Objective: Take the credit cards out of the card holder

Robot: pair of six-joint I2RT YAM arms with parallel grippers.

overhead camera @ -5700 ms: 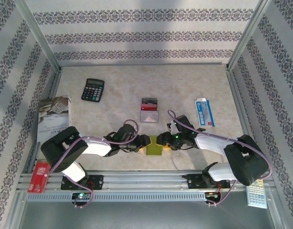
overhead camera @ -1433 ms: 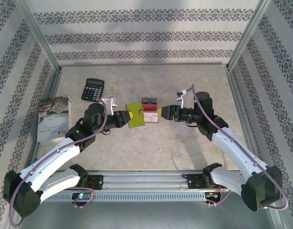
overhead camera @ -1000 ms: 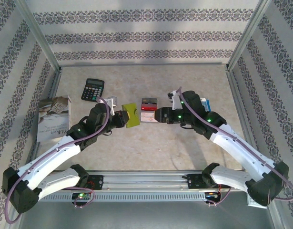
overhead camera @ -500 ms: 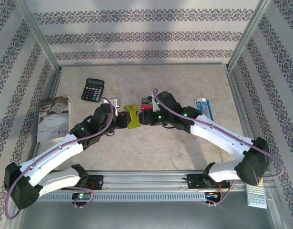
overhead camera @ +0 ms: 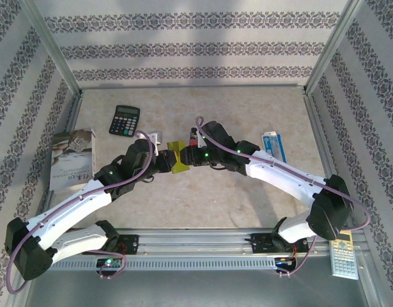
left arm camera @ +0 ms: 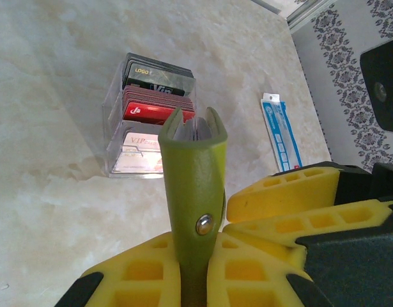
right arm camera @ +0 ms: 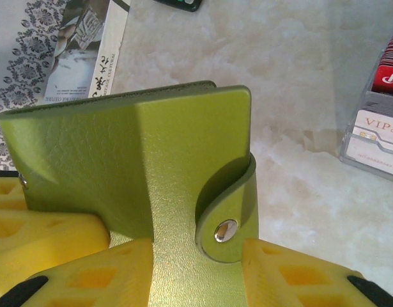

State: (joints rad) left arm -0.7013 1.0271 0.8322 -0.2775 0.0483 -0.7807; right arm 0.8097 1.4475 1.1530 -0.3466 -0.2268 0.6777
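Marbled beige surface (overhead camera: 247, 198) runs out ahead of me between patterned walls. A magazine (overhead camera: 71, 157) lies well out past my left end effector's side, with a black calculator (overhead camera: 124, 119) beyond it. A blue-and-white packet (overhead camera: 274, 147) lies off to the outer side of my right one.

Just beyond both fingertips stands a clear stand (left arm camera: 113, 137) with the credit cards (left arm camera: 156, 110) in it: dark grey, red and pale. Pale edges also show between the covers of the card holder (right arm camera: 138, 153), though I cannot tell whether they are cards or lining.

My left end effector (left arm camera: 197, 272) is clamped on the olive holder's spine end and holds it up off the surface. My right end effector (right arm camera: 196, 275) has its jaws on either side of the snap tab (right arm camera: 231, 211); I cannot tell whether they pinch it.

The tab is fastened, so I judge the step is opening the holder. Next I need a firm pinch on the tab, then a pull away from the cover while the left holds steady.
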